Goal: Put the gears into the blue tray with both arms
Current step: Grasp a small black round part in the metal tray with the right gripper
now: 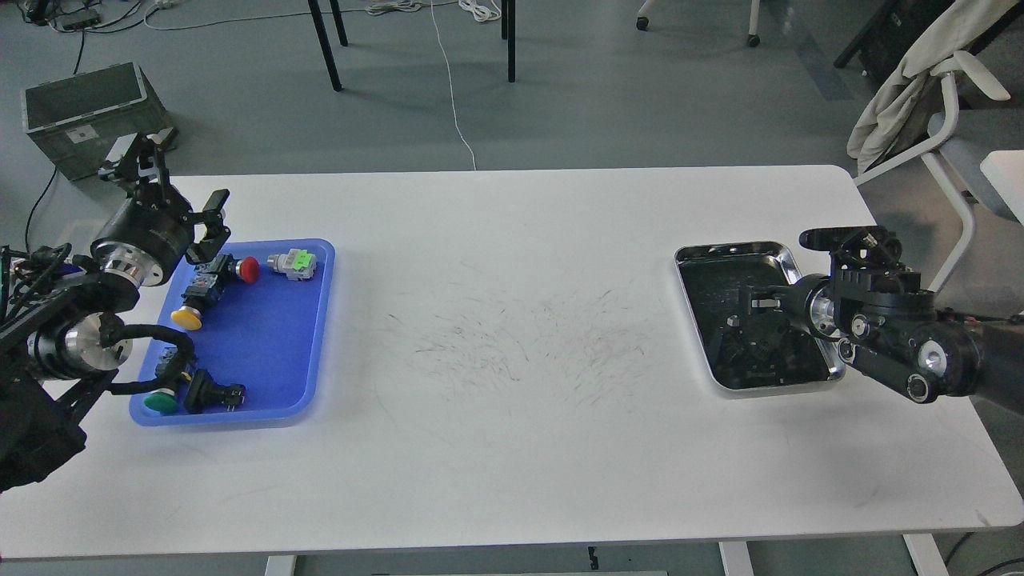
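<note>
The blue tray (276, 360) lies at the table's left end and holds several push-button switches with red, yellow and green caps. My left gripper (178, 188) hovers over the tray's far left corner, its fingers spread open and empty. Small dark pieces that look like gears (732, 321) lie in the steel tray (724, 250) at the right, hard to tell apart against its dark inside. My right gripper (748, 308) reaches low into that steel tray from the right. Its fingers merge with the dark contents, so their state is unclear.
The white table (512, 384) shows fine scratch marks in its middle between the two trays. A grey crate (80, 112) stands on the floor behind the left arm. A white chair (952, 136) draped with cloth stands at the far right.
</note>
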`<control>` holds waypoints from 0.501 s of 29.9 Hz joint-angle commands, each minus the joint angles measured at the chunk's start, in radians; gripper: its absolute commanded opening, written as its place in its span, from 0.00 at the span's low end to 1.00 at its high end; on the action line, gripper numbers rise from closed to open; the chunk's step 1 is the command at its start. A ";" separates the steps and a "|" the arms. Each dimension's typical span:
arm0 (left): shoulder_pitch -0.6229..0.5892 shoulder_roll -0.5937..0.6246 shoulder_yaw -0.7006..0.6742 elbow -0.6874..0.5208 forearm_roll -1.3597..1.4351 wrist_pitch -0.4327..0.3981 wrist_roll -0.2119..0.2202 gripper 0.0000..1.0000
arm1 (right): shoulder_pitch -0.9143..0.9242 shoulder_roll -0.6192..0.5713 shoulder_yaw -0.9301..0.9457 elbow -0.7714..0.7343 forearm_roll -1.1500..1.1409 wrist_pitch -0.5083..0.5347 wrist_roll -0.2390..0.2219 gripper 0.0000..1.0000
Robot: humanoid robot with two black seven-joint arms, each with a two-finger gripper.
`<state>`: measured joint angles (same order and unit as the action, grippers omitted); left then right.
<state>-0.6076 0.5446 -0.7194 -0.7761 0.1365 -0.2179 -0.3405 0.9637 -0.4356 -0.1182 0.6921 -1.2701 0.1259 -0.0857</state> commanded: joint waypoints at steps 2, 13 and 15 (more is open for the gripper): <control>0.006 0.001 -0.002 0.000 0.000 0.000 -0.002 0.98 | 0.000 0.000 0.000 0.001 0.000 0.000 0.001 0.48; 0.011 0.000 -0.005 0.000 -0.002 0.000 -0.003 0.98 | 0.021 0.005 0.003 0.012 0.017 0.001 0.006 0.12; 0.011 0.001 -0.006 0.000 -0.002 0.000 -0.003 0.98 | 0.032 -0.001 0.003 0.023 0.018 0.004 0.007 0.10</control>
<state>-0.5954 0.5452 -0.7243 -0.7761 0.1355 -0.2178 -0.3435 0.9819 -0.4314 -0.1163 0.7033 -1.2565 0.1266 -0.0797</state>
